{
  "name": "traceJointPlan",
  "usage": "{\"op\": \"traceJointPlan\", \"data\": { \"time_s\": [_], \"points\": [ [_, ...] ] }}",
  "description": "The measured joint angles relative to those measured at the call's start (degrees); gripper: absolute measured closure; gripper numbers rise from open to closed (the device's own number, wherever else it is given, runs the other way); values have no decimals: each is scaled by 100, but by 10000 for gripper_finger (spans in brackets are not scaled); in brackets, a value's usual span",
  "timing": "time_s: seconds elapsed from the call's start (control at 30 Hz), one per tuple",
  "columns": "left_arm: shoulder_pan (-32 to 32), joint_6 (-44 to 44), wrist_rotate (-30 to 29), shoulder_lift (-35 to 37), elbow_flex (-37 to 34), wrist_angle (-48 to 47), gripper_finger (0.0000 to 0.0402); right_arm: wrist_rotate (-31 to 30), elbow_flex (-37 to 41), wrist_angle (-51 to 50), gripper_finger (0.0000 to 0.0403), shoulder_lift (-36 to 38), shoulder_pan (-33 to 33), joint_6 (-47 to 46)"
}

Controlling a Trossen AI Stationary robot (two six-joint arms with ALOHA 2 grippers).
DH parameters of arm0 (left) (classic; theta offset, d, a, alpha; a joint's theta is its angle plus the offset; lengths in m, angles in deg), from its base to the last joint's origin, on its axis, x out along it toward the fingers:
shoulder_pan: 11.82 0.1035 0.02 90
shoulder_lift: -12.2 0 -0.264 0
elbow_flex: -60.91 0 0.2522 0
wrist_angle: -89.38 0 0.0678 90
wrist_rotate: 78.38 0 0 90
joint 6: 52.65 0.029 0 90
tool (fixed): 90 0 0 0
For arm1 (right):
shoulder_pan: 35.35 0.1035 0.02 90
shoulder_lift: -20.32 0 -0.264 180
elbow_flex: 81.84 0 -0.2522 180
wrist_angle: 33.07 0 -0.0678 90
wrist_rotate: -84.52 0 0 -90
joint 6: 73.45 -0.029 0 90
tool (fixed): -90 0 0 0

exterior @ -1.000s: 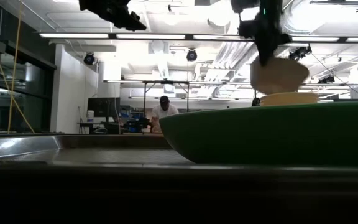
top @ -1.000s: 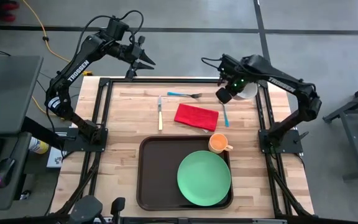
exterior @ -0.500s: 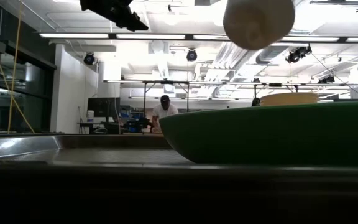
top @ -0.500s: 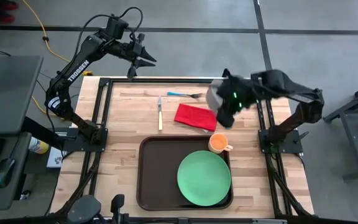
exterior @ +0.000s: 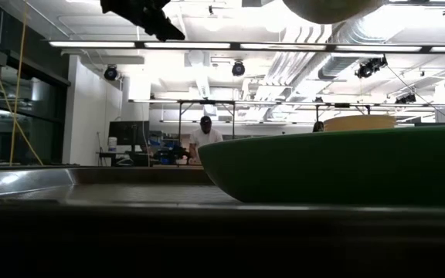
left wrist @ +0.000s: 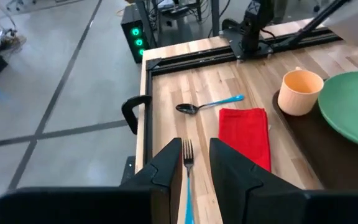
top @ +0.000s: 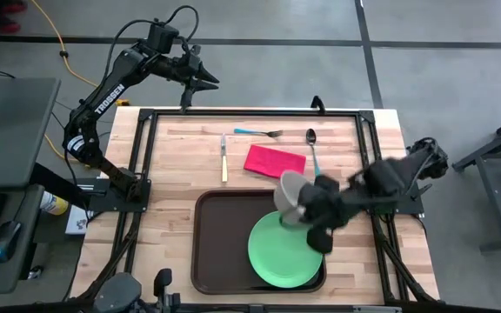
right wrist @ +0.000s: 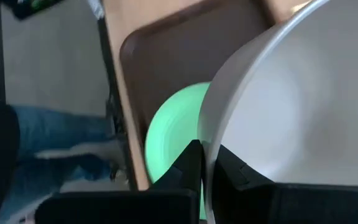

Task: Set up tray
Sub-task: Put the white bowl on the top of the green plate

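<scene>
The white bowl [top: 290,196] hangs in my right gripper [top: 308,210], high over the far right part of the dark brown tray [top: 220,248] and the far edge of the green plate [top: 283,254], which lies flat in the tray. In the low view only the bowl's underside [exterior: 331,6] shows at the top, above the plate [exterior: 338,166]. The orange cup [left wrist: 299,92] stands upright at the tray's far right corner; bowl and arm cover it from above. My left gripper [top: 200,83] waits open, raised over the table's far left edge. My right gripper holds the white bowl by its rim [right wrist: 205,134], pinched with one finger inside the bowl and one outside. The bowl is lifted clear of the table and tipped on its side, its opening turned sideways.
Behind the tray lie a red napkin [top: 275,161], a spoon with a blue handle [top: 312,146], a blue-handled fork [top: 259,132] and a knife [top: 224,157] on the wooden table. A black frame [top: 250,113] runs round the table. People show in the room beyond.
My right gripper has carried the bowl from the table's far right corner toward the near edge and leftward, until it hangs over the tray and plate. The bowl has risen in the low view and tipped on its side. The spoon now lies uncovered.
</scene>
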Motion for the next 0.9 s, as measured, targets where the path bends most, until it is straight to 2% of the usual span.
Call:
{"op": "traceJointPlan", "data": {
  "time_s": [0.27, 0.4, 0.6, 0.9],
  "points": [
    [-2, -609, -386, 0, 0, 247, 291, 27, 1, 6, 403, -747, 491, -811],
    [-2, -634, -436, 0, 0, 270, 291, 39, 2, 1, 403, -1207, 490, -1457],
    [0, -637, -439, 0, 0, 276, 291, 402, 4, 308, 403, -1927, 454, -2313],
    [0, -637, -449, 0, 0, 276, 291, 686, 4, 786, 403, -2625, 444, -3322]
  ]
}}
